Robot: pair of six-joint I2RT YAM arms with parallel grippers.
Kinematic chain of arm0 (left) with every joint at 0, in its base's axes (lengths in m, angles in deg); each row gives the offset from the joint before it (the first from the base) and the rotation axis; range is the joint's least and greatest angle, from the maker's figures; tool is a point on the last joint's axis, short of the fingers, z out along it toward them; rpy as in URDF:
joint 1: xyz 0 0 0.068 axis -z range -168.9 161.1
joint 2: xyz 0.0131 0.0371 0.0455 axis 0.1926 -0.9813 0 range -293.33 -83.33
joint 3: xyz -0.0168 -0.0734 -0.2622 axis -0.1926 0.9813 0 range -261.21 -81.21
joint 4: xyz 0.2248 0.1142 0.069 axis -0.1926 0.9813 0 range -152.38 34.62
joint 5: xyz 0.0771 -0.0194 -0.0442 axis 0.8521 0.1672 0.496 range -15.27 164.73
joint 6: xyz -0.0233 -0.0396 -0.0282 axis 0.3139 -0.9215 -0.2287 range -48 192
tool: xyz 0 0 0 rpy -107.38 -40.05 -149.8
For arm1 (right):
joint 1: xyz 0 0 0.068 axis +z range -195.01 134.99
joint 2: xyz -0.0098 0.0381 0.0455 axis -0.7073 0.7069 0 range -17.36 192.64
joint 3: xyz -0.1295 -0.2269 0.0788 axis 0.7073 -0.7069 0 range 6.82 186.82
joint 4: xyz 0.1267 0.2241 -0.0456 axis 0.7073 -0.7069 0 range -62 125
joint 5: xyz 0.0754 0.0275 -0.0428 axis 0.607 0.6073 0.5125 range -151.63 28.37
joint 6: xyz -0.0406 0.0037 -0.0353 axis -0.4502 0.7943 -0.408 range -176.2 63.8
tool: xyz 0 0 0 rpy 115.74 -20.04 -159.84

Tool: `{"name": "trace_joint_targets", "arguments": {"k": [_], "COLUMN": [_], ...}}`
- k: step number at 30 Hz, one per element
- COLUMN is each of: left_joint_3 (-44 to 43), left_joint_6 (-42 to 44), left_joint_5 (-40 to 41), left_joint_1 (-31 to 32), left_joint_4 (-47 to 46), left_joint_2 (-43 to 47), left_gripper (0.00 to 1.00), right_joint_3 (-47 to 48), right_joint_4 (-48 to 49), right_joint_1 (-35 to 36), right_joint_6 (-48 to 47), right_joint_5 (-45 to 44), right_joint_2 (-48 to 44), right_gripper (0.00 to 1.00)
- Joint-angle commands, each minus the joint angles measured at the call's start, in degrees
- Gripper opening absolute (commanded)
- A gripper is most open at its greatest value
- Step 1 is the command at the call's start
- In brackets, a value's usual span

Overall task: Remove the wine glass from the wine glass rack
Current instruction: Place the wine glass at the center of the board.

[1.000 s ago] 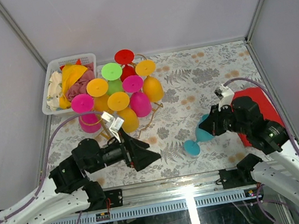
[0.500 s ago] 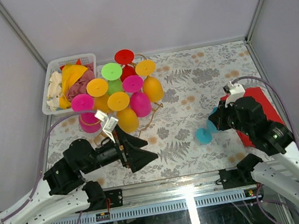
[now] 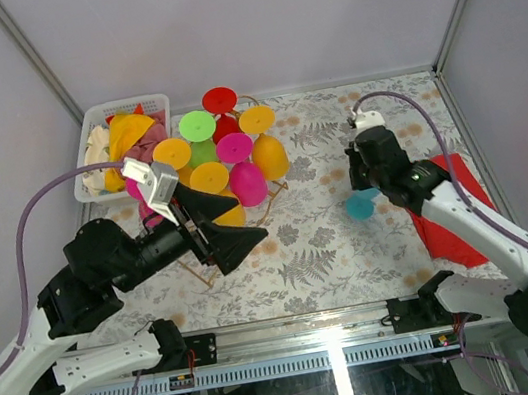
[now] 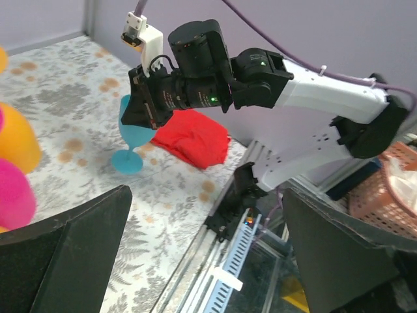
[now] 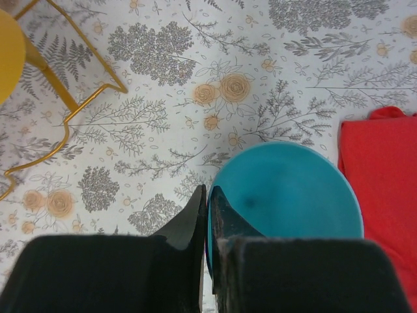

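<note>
White basket (image 3: 151, 100) of cloths (image 3: 127, 134) far left; red cloth (image 3: 443, 236) right.

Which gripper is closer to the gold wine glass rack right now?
Left. The open left gripper hovers over the wine glass rack's near end. The right gripper sits off to the rack's right, apart from it, shut on the teal wine glass.

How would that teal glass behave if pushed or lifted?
The teal wine glass looks opaque, like plastic: probably light, not very fragile. The right gripper pinches only its thin rim, so it may swing or slip. On a slim stem and small foot, it would likely tip if pushed.
</note>
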Motion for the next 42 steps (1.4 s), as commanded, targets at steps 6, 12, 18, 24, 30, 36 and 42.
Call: {"name": "trace_joint_targets", "arguments": {"k": [6, 12, 18, 24, 30, 36, 42], "left_joint_3": [-6.65, -8.0, -8.05, -9.38, -8.71, -8.0, -6.71], "left_joint_6": [5.24, 4.26, 5.11, 4.39, 2.77, 0.46, -3.47], "left_joint_5": [15.56, 19.51, 24.51, 26.88, 28.24, 28.51, 28.36], "left_joint_1": [-0.01, -0.01, -0.03, 0.04, 0.03, 0.01, 0.04], "left_joint_4": [8.36, 10.09, 11.05, 12.39, 12.91, 13.94, 14.11], "left_joint_2": [-2.55, -1.68, -2.54, -4.13, -3.91, -3.47, -1.82], "left_gripper": [1.0, 1.0, 1.0, 1.0, 1.0, 1.0, 1.0], "right_joint_3": [3.44, 11.01, 11.35, 13.37, 13.37, 11.39, 7.58], "right_joint_4": [15.8, 11.2, 11.15, 9.44, 8.88, 10.37, 12.45], "right_joint_1": [0.35, 0.35, 0.38, 0.35, 0.42, 0.36, 0.35], "right_joint_6": [-0.05, -2.51, -3.74, -3.12, -0.97, 0.62, 3.42], "right_joint_5": [-0.6, -3.1, 2.74, 7.0, 9.81, 10.59, 12.66], "right_joint_2": [11.77, 20.94, 24.32, 25.99, 23.96, 19.04, 12.19], "right_gripper": [0.0, 0.0, 0.05, 0.17, 0.29, 0.41, 0.5]}}
